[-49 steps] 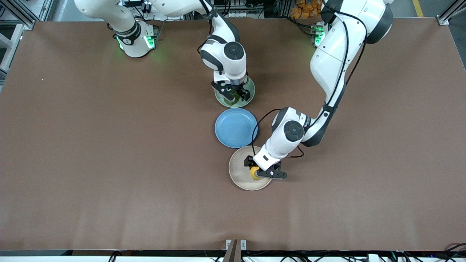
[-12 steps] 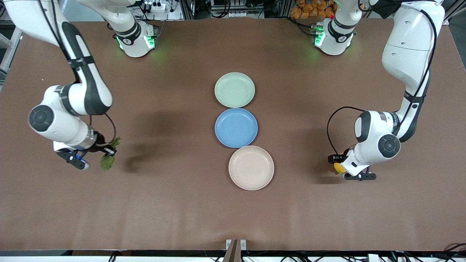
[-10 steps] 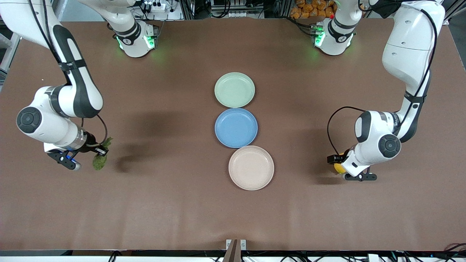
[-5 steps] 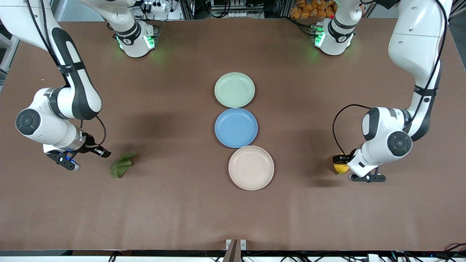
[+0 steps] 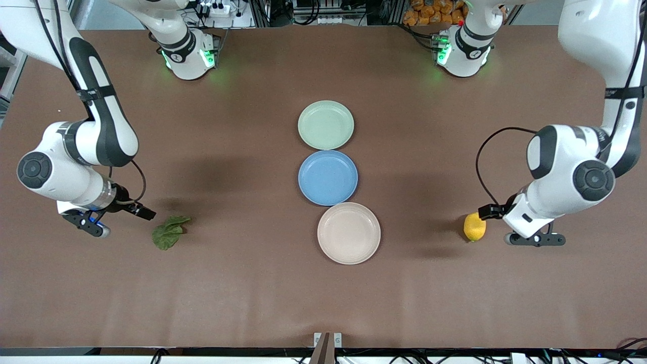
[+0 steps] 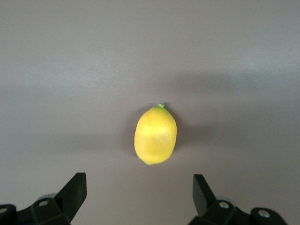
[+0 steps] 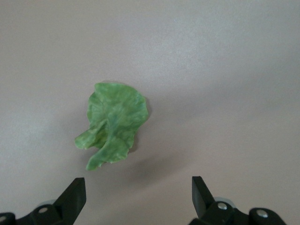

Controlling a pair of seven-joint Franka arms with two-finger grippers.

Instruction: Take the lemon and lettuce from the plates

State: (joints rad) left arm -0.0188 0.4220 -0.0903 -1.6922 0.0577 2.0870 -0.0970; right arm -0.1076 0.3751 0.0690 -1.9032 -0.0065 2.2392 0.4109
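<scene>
- Front view: the right gripper (image 5: 115, 220) is hovering over the table (image 5: 242, 293) toward the right arm's end, its fingers spread wide and holding nothing.
- The lettuce (image 5: 169, 231) is lying flat on the table just beside that gripper, on the side toward the plates, not touching the fingers.
- The left gripper (image 5: 516, 225) is hanging well above the table toward the left arm's end, its fingers also spread and gripping nothing.
- The lemon (image 5: 474, 226) is sitting on the table just beside that gripper's dark fingertip, on its plate-ward side.
- Three plates are standing in a row between the two grippers, well apart from both: the green plate (image 5: 325, 125) farthest from the camera, the blue plate (image 5: 327, 177) in the middle, the beige plate (image 5: 349, 233) nearest.
- Left wrist view: the lemon (image 6: 155, 135) is resting on bare table ahead of the gripper (image 6: 139, 197), between the lines of the two spread fingers and clear of both.
- Right wrist view: the lettuce (image 7: 113, 123) is lying crumpled on the table ahead of the gripper (image 7: 138, 196), nearer one fingertip than the other, and neither finger is touching it.
</scene>
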